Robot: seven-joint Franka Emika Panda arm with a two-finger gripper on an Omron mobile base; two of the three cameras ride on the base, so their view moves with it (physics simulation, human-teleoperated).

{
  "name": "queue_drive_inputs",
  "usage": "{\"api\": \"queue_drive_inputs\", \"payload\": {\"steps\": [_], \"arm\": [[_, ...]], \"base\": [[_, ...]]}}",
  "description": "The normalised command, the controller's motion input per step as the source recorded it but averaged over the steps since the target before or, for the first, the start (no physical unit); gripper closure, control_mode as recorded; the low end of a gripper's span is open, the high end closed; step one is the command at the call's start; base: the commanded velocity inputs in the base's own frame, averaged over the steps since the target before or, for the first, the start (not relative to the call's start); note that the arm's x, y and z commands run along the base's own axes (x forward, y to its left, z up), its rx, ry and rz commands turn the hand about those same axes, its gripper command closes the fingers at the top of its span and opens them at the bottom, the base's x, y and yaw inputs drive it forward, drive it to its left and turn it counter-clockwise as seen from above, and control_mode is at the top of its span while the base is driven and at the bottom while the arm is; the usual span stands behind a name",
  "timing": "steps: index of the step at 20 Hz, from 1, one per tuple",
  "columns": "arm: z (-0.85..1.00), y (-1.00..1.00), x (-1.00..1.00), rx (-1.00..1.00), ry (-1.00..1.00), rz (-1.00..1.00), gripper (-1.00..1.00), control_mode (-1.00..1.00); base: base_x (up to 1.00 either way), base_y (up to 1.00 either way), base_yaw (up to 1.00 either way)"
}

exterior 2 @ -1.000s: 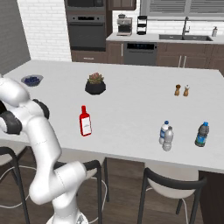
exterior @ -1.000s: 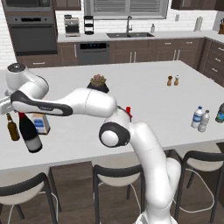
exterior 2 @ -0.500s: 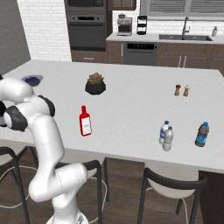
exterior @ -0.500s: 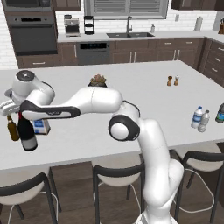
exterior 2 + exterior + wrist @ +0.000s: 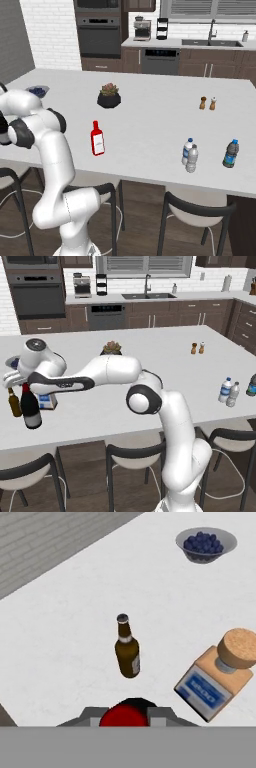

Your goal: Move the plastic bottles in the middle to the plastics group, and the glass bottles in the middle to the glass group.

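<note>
The gripper (image 5: 124,711) is clamped on the red foil top of the wine bottle (image 5: 31,408), which hangs upright from it at the near left corner of the counter (image 5: 150,361). In the left base view its base looks to be at or just above the surface; I cannot tell whether it is resting there yet. Just beside it, on its far left, stands the beer bottle (image 5: 127,646), and just behind it the square bottle with the cork (image 5: 216,674); the three stand close without visibly touching.

The main risk, as I judge it, is this tight spacing. If the wine bottle is lowered at a tilt or slid sideways, its wide body could knock the slim beer bottle over, and that one stands near the counter's left edge. Letting go before the base sits flat could make the tall bottle topple into either neighbour. Pulling the fingers away at an angle could drag the neck and tip it.

A little further back in the hand view, a bowl of blueberries (image 5: 206,543) sits well apart from the group and looks safe.

Further along the counter, the red bottle (image 5: 97,139) stands alone in the middle, yet to be moved. Past it, near the right end, two water bottles (image 5: 189,155) stand touching each other, with the dark blue-green bottle (image 5: 230,153) near them
</note>
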Motion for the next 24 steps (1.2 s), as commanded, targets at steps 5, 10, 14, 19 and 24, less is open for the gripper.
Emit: {"api": "queue_drive_inputs", "payload": {"steps": [5, 10, 14, 19, 24], "arm": [[0.00, 0.07, 0.05, 0.00, 0.07, 0.00, 1.00, -1.00], [0.00, 0.00, 0.00, 0.00, 0.01, 0.00, 1.00, -1.00], [0.00, 0.00, 0.00, 0.00, 0.00, 0.00, 1.00, -1.00], [0.00, 0.00, 0.00, 0.00, 0.00, 0.00, 1.00, -1.00], [0.00, 0.00, 0.00, 0.00, 0.00, 0.00, 1.00, -1.00]], "base": [[0.00, 0.00, 0.00], [0.00, 0.00, 0.00], [0.00, 0.00, 0.00], [0.00, 0.00, 0.00], [0.00, 0.00, 0.00]]}}
